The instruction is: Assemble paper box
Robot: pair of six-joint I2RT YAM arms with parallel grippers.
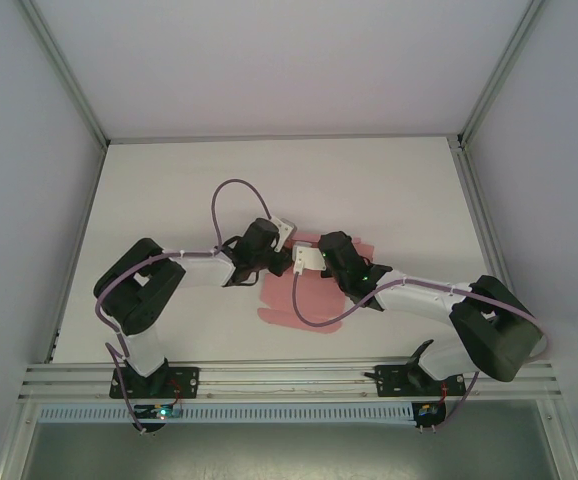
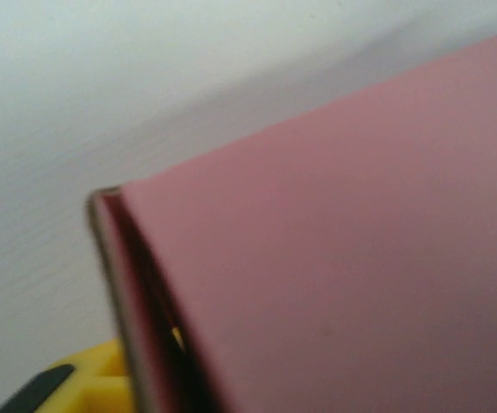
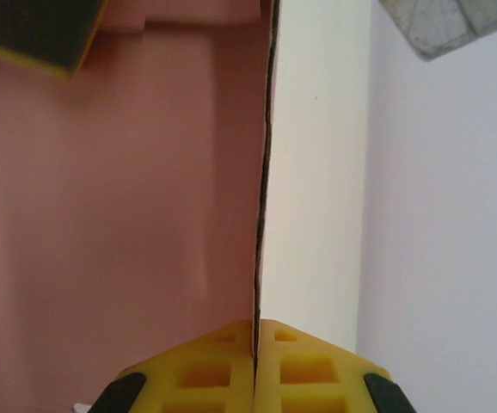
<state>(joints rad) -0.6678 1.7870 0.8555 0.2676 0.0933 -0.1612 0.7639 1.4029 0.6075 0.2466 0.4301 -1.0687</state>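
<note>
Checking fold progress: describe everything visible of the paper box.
The paper box is thin pink card, matte, not yet box-shaped: mostly flat on the white table. One panel stands up, seen edge-on, pinched in the shut yellow fingers of the right gripper. The left gripper hovers close at a folded edge; contact unclear.

Kind of place: this is looking like a robotics lab, with a closed test cell built around one table.
Work surface: a plain white table (image 1: 169, 180) is lying bare, like a bench.
Around the table: white panels (image 1: 19, 200) are closing it in on three sides, and aluminium posts (image 1: 67, 75) are holding them.
Near edge of the table: an aluminium rail (image 1: 289, 372) is carrying the left arm (image 1: 149, 290) and the right arm (image 1: 439, 305), bolted side by side.
Above the table: a purple cable (image 1: 221, 195) is looping loose from the left arm.
Just outside the near edge of the table: a slotted white strip (image 1: 289, 412) is running along the rail.
</note>
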